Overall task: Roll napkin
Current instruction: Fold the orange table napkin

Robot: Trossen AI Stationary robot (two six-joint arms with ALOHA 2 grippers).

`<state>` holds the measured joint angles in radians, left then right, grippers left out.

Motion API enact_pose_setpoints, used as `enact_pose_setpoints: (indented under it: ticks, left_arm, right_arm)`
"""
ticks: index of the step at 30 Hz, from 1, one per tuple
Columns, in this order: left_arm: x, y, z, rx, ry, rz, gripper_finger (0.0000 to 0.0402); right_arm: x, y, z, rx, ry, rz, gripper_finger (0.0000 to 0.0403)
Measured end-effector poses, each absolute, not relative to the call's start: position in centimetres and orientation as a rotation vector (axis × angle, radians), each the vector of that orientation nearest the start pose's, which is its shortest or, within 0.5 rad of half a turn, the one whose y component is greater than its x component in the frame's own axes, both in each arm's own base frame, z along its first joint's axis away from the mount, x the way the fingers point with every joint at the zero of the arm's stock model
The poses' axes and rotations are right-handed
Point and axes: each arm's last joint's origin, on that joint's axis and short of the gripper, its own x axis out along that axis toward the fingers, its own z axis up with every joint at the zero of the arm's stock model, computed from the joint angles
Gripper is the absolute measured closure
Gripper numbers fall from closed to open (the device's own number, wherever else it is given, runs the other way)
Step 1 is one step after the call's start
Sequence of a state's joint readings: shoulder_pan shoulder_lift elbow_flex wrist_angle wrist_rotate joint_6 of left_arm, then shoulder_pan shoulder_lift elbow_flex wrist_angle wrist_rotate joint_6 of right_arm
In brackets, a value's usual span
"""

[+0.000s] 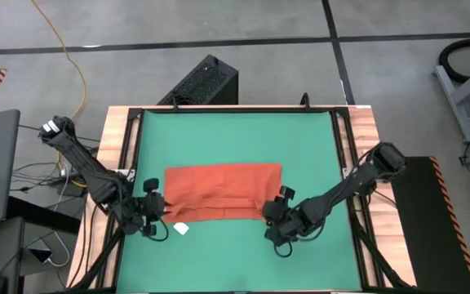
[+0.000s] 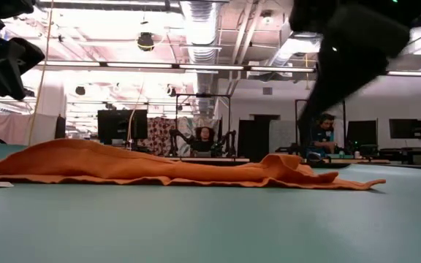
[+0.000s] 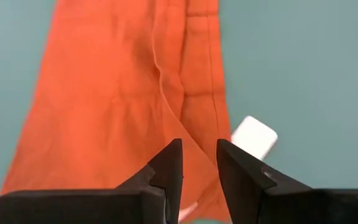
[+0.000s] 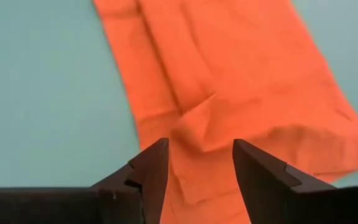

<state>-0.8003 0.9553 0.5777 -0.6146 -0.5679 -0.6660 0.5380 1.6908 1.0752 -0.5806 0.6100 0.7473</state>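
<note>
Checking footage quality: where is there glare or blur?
Low view: ceiling lights blow out, the arms are dark blurred silhouettes. Left wrist view: napkin soft, white tag blurred. High view: evenly lit, no glare on the mat.

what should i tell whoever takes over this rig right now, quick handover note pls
Left gripper: fingers open, empty, at the napkin's left near corner.
Right gripper: fingers open, empty, at the napkin's right near corner.
Napkin: lies on the green mat mid-table, spread wide from left to right, with its near edge folded over into a narrow band. Its white tag sticks out onto the mat by the left gripper.
Done: it looks like one first turn along the near edge.
Left: most of the cloth is still flat; regrip the folded edge with both grippers and keep rolling away from the near side.
</note>
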Motion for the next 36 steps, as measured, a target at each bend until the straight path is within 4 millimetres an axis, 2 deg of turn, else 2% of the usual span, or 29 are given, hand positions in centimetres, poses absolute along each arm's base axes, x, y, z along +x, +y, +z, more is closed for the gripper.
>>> enact_pose_setpoints:
  ticks: [5, 11, 22, 36]
  left_arm:
    - [13.5, -11.8, 20.1, 0.054, 0.752, 0.07, 0.0312]
    - [14.2, -12.5, 19.1, 0.086, 0.773, 0.092, 0.0313]
    - [14.4, -12.7, 18.2, 0.105, 0.804, 0.115, 0.0313]
    - [14.5, -12.7, 18.2, 0.105, 0.804, 0.116, 0.0313]
  right_arm:
    - [29.0, 16.2, 15.5, -0.039, 0.953, -0.412, 0.0207]
    - [29.5, 16.6, 13.4, -0.061, 0.978, -0.448, 0.0207]
    - [28.9, 16.5, 14.4, -0.072, 0.982, -0.452, 0.0207]
    - [28.0, 16.0, 14.1, -0.112, 1.057, -0.503, 0.0212]
